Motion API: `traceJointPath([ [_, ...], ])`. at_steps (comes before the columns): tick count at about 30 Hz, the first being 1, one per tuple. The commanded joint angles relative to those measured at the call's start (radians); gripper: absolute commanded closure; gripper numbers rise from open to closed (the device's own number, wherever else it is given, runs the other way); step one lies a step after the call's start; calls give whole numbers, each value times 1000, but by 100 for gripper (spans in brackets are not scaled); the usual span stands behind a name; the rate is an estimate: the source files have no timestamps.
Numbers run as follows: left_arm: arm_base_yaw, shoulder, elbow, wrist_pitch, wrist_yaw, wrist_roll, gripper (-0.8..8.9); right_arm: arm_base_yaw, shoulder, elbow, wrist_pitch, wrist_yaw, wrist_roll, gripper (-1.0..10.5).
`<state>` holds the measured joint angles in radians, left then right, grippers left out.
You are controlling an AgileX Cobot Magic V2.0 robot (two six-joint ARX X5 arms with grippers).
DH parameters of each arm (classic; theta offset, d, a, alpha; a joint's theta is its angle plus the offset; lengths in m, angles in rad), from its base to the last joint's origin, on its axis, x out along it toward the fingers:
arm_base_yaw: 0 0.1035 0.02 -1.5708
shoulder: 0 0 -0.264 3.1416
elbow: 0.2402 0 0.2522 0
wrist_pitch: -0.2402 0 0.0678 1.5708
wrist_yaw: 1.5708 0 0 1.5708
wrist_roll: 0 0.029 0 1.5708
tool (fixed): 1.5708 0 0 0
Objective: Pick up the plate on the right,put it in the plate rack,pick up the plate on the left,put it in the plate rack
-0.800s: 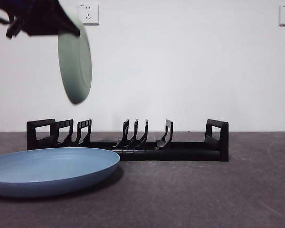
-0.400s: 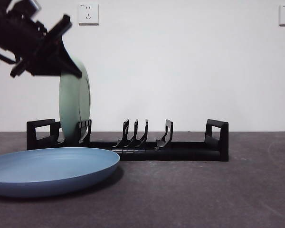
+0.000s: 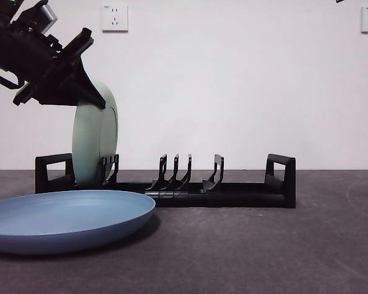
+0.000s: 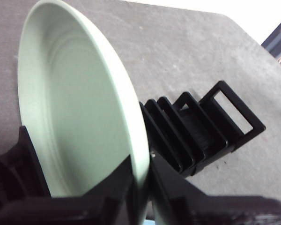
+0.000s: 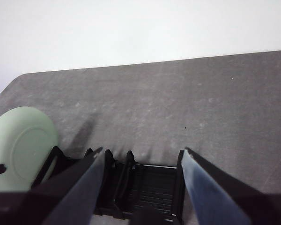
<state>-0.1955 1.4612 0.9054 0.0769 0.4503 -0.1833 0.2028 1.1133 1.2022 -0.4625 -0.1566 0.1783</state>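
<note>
A pale green plate (image 3: 93, 144) stands on edge in the left-end slots of the black plate rack (image 3: 233, 193), leaning slightly against the prongs. My left gripper (image 3: 89, 98) comes in from the upper left and is shut on the plate's top rim; in the left wrist view the green plate (image 4: 75, 108) has its rim pinched between my jaws (image 4: 140, 161), with the rack (image 4: 201, 126) beyond it. A wide blue plate (image 3: 61, 217) lies flat at the front left. My right gripper (image 5: 140, 157) hovers open and empty above the rack (image 5: 150, 187), the green plate (image 5: 18, 145) off to its side.
The rack's middle and right slots hold nothing. Bare dark tabletop (image 3: 264, 251) spreads in front of the rack and to its right. A white wall with two sockets (image 3: 114, 17) stands close behind.
The left gripper has lowered the green plate from mid-air into the rack's left-end slots, where its bottom edge now rests. The blue plate and the rack have not moved.
</note>
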Motion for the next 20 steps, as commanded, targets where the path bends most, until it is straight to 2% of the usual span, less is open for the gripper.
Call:
traceJointPath([
  [1,-1,7,-6,-40,-4,14,710,2,7,-2,5,-1,13,666],
  [8,-1,0,-5,-97,1,31,706,18,11,-2,5,-2,16,666],
  [9,-1,-5,-5,-101,4,31,674,23,13,-2,5,-1,16,666],
  [12,-1,-39,-2,-110,3,39,445,43,23,-2,2,-3,16,666],
  [14,-1,-74,1,-117,3,39,436,63,35,-2,-3,-13,16,666],
  [20,-1,-237,1,-126,1,57,436,134,104,-2,-4,-137,16,666],
])
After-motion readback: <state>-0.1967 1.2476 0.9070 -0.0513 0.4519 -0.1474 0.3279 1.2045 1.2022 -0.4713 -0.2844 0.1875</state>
